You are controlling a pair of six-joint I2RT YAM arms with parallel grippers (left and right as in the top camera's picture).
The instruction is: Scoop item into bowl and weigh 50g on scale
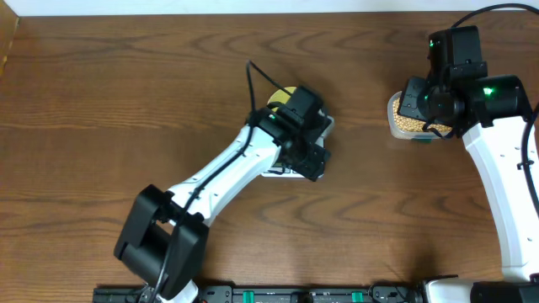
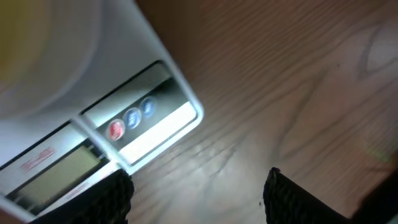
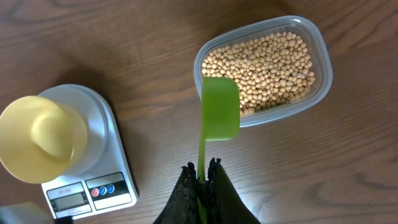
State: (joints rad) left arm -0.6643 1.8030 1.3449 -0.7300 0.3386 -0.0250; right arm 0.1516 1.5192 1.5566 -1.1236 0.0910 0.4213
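Beans (image 3: 261, 68) clearest from right wrist

Overhead looks straight down on the whole table (image 1: 126, 101), the left wrist view hugs the scale's (image 2: 93, 50) front edge, and the higher right wrist view shares that scale.

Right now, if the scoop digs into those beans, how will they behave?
The beans are small, round and loose, so they will probably flow aside and roll easily. Tilted, the green scoop would likely spill them.
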